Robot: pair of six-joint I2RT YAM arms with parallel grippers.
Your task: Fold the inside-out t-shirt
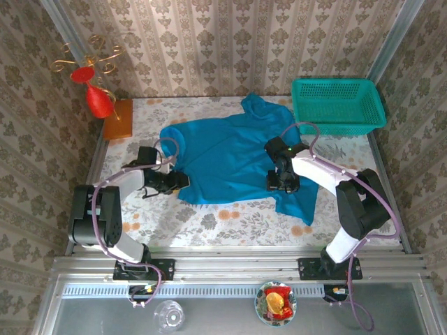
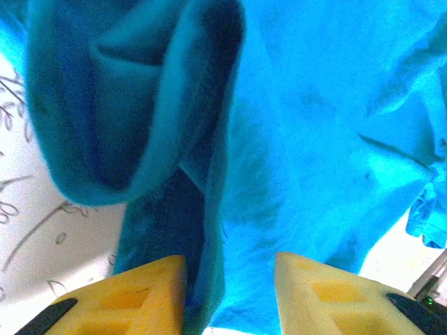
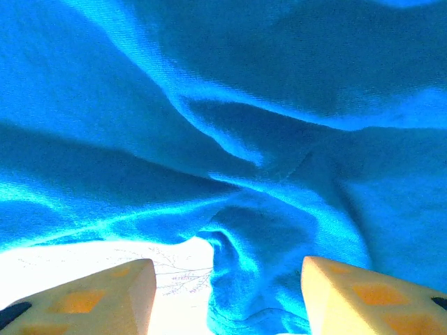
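The inside-out t-shirt [image 1: 230,153] is bright blue and lies spread and rumpled across the middle of the flowered table [image 1: 223,225]. At its lower left edge my left gripper [image 1: 174,182] sits low. In the left wrist view the left gripper [image 2: 229,264] has its yellow jaws apart, with a folded edge of the t-shirt [image 2: 314,139] between them, unpinched. My right gripper [image 1: 282,183] rests on the t-shirt's right side. Seen from the right wrist, the right gripper [image 3: 227,269] is partly open over a wrinkled hem of the t-shirt [image 3: 244,105], with bare table beside it.
A teal mesh basket [image 1: 339,105] stands at the back right, close to the t-shirt's raised sleeve. An orange block [image 1: 117,118] with a red ornament [image 1: 98,102] stands at the back left. Patterned walls close in three sides. A bowl [image 1: 276,301] sits below the front rail.
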